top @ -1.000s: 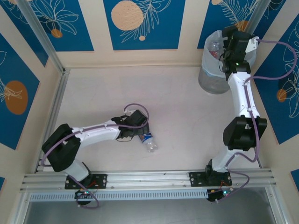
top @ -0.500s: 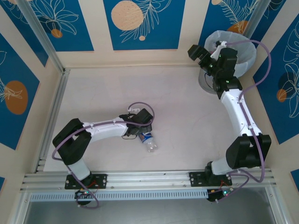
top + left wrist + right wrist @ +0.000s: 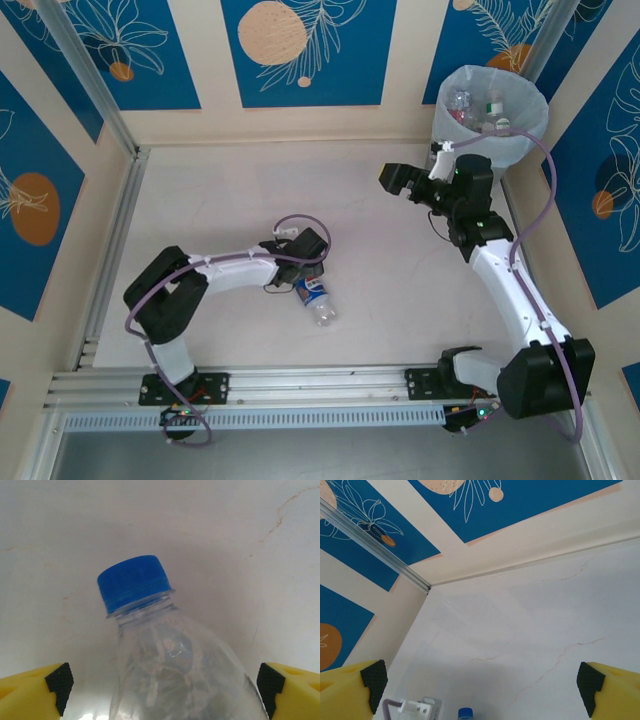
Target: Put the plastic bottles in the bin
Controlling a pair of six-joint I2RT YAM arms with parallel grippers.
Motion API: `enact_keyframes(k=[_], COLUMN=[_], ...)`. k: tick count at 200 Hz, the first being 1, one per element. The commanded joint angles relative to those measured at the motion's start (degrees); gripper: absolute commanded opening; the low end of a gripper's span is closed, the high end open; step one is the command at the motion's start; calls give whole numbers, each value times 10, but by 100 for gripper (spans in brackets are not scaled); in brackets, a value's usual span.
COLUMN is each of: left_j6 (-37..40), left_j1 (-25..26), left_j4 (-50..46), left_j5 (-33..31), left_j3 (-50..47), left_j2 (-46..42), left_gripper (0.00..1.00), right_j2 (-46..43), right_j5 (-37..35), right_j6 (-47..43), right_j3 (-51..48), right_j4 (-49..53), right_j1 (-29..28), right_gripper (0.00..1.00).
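Plastic bottles point(image 3: 476, 104) lie inside the bin point(image 3: 532, 122), which stands in the far right corner of the table point(image 3: 220, 210) in the top view. One more bottle point(image 3: 317, 301), with a blue label, lies on its side near the middle of the table, well apart from the bin. The left gripper point(image 3: 303, 283) sits low over the upper end of that bottle. From this height we cannot tell how wide its fingers stand. The right gripper point(image 3: 395, 181) hangs above the table just beside the bin, on its near left side, with nothing in it.

In the left wrist view we look along the clear bottle point(image 3: 170, 670) toward its blue cap point(image 3: 132, 582), which points away from us over the pale table point(image 3: 235, 525). The yellow fingers point(image 3: 30, 692) of the left gripper point(image 3: 165, 690) are spread wide, one on each side of the bottle. The left pad stands clear of it. The right pad is close to it, and we cannot tell whether it touches.

In the right wrist view the fingers point(image 3: 615, 687) of the right gripper point(image 3: 480, 687) are spread wide with nothing between them. Beyond them we see the table point(image 3: 545, 630), the blue-patterned wall point(image 3: 530, 500), and at the bottom edge the blue cap point(image 3: 465, 713).
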State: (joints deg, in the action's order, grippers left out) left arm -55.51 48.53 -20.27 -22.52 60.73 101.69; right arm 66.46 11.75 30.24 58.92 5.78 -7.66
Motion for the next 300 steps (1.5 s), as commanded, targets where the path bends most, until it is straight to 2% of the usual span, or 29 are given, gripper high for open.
enact_keyframes(k=[1,55,108,142,162,181,217,263,300], left_j6=[1,38,81,113,125,146,201,224,241], left_j1=[-6,-5,-5,-8,-29,-40,-47,-66,-68], left_j4=[26,103,147,171,203,208,208,249,281], left_j5=[19,54,73,100,169,198,239,316,376], left_j3=[20,-3,-3,4,11,31,68,76,87], left_j2=[14,10,7,-1,-16,-29,-49,-92,-118], left_gripper=[90,65,51,49,50,49,50,50,51], right_j2=[-21,-37,-59,-62,-63,-65,-80,-94,-78], right_j5=[-15,-9,-28,3,41,83,128,207,215], right_j6=[-24,-46,-45,-53,-55,-40,10,43,52], right_j3=[-20,-43,-74,-87,-97,-112,-163,-215,-213], right_j4=[29,63,75,72,70,55,-20,-134,-182], right_j1=[-3,-8,-11,-12,-11,-11,-14,-21,-60], right_gripper=[100,100,100,100,100,99,100,100,100])
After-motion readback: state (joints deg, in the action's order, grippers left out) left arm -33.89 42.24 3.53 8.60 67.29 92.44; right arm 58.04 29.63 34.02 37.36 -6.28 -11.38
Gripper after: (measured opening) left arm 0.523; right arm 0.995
